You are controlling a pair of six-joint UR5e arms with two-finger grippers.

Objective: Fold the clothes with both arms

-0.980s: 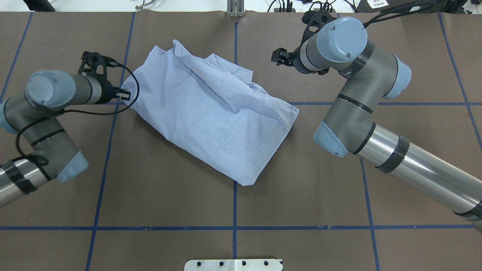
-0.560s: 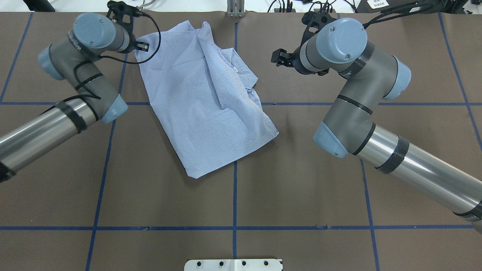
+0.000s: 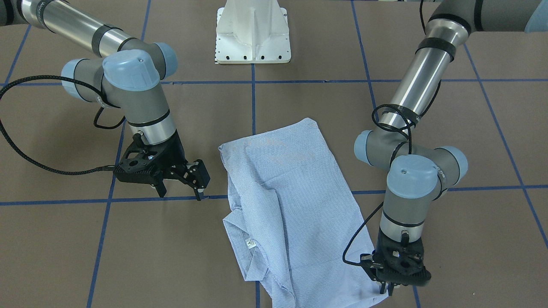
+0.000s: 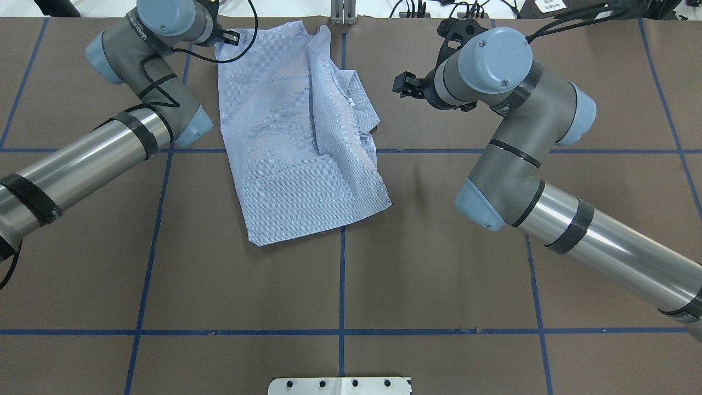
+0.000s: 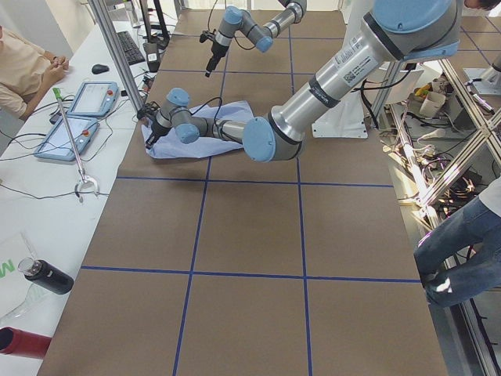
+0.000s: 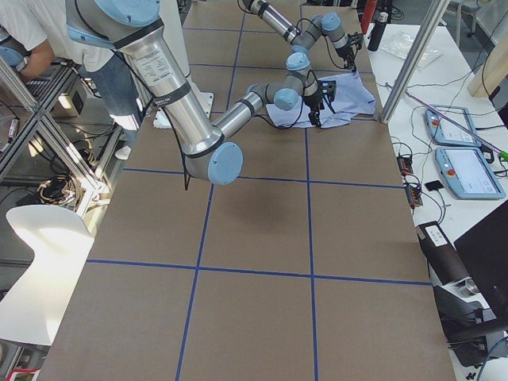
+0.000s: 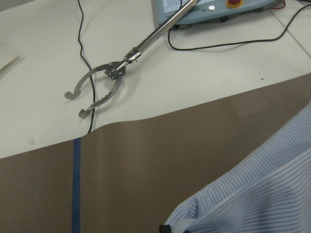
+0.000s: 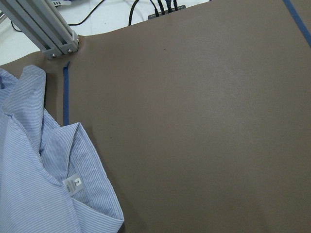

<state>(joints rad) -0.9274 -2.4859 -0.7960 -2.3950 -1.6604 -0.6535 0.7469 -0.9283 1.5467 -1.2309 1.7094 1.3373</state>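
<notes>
The clothes are one light blue striped shirt, lying crumpled across the far middle of the brown table, collar and white neck label towards its right side. My left gripper is at the table's far edge, starting to let go of the shirt's far-left corner. From the front the same gripper meets the shirt at its near corner. My right gripper hovers open to the right of the collar, apart from the cloth and holding nothing. In the right wrist view the label sits at lower left.
The white pedestal base stands at the robot's side of the table. An aluminium post rises at the far edge. Beyond it, a white bench carries cables, pendants and a metal grabber tool. A person sits there.
My left arm has swung from the table's left side to the far edge, dragging the shirt's corner with it. The shirt has turned and slid farther away. The right arm has barely moved.
</notes>
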